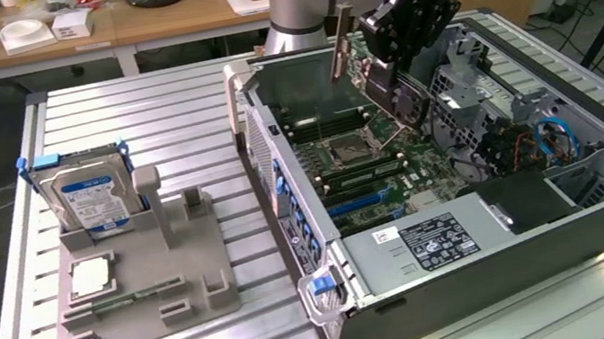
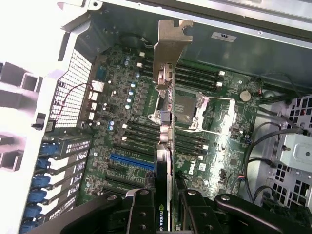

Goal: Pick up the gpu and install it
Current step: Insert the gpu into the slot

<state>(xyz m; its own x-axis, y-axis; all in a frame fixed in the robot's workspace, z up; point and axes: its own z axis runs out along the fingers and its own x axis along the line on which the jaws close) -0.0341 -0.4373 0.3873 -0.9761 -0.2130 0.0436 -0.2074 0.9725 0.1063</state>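
- Gripping the gpu, the gripper hangs over the open computer case in the exterior view, toward the case's far end.
- The card is held on edge. Its silver end bracket stands upright at the card's far end. Whether the card's lower corner and the motherboard touch cannot be told.
- The case lies on its side on the slatted metal surface, with a labelled power supply at its near end.
- To the exterior view's left of the case, a grey holder rests on the same surface. It carries an upright hard drive, a flat processor chip and a narrow memory stick.
- In the wrist view, the gpu runs edge-on down the middle of the picture, and its bracket is at the far end.
- The black fingers are closed on the card from both sides, pinching its thin body between them, with the gripper centred on it.
- Below the card lies the green motherboard. The metal-framed processor socket is just beside the card's line, and a blue slot is on the other side, nearer the fingers.
- The card is above the board and is not seated in any slot.
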